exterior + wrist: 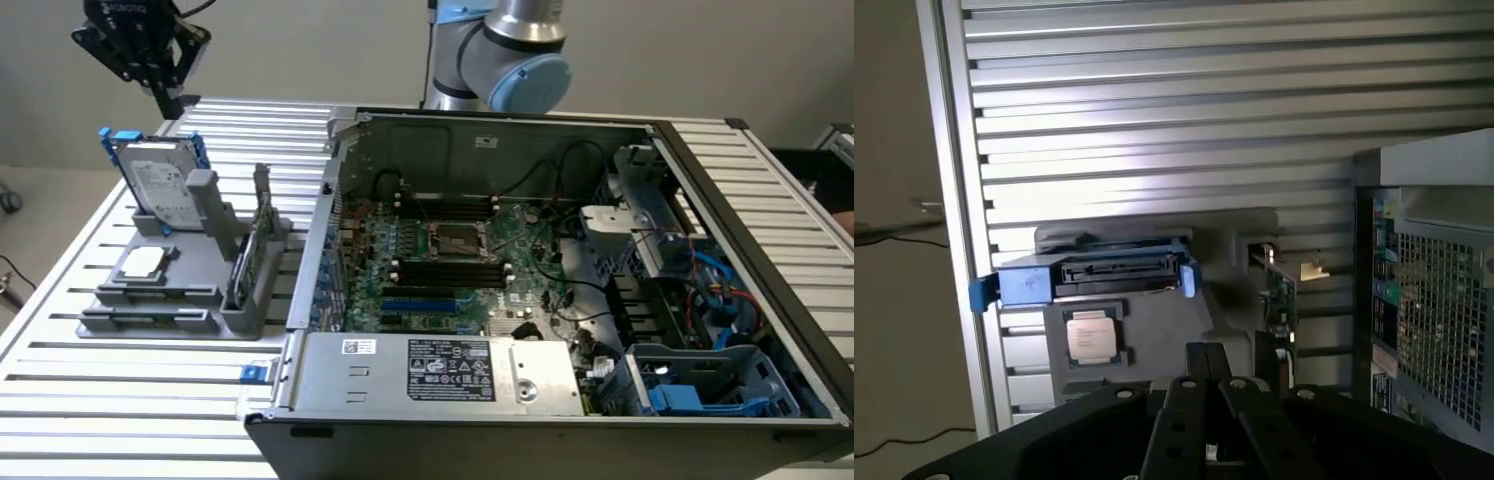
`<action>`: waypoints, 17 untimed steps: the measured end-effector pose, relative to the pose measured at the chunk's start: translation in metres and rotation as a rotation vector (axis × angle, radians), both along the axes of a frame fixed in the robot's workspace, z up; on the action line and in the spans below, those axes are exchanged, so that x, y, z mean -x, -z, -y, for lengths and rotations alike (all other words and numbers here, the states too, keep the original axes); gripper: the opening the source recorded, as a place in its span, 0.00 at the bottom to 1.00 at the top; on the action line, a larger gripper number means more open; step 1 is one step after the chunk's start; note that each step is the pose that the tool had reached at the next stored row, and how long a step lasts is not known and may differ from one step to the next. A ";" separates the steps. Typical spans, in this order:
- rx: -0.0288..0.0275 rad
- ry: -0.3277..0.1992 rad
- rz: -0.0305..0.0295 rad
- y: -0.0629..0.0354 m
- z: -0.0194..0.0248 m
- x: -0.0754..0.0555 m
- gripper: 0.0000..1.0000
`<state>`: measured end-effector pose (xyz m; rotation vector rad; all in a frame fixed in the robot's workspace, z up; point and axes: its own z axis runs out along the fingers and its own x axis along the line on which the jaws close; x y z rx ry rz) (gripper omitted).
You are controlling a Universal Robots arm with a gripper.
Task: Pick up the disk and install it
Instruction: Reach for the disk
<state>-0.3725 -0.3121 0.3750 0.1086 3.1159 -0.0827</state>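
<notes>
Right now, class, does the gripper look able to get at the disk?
Probably yes: the gripper hangs above the disk, which stands upright in the holder, top edge bare, nothing between them. It is shut and would need opening first.

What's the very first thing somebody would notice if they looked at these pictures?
The big open computer case in the middle of the exterior view grabs the eye, with its green motherboard laid bare. At that view's left, the disk in its blue carrier stands upright in a grey stand. The black gripper hangs above it, shut and holding nothing.
</notes>
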 end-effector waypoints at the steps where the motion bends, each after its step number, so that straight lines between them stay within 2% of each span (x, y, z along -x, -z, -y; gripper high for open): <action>1: 0.0004 0.000 0.0000 0.0006 -0.0020 0.005 0.11; 7: 0.0018 0.000 0.0000 0.0045 -0.0123 0.032 0.11; 13: 0.0018 0.000 -0.0009 0.0072 -0.0182 0.059 0.11; 14: 0.0018 0.000 -0.0018 0.0074 -0.0191 0.064 0.11; 16: 0.0019 0.000 -0.0077 0.0075 -0.0195 0.067 0.11; 17: 0.0018 0.000 -0.0078 0.0075 -0.0195 0.067 0.11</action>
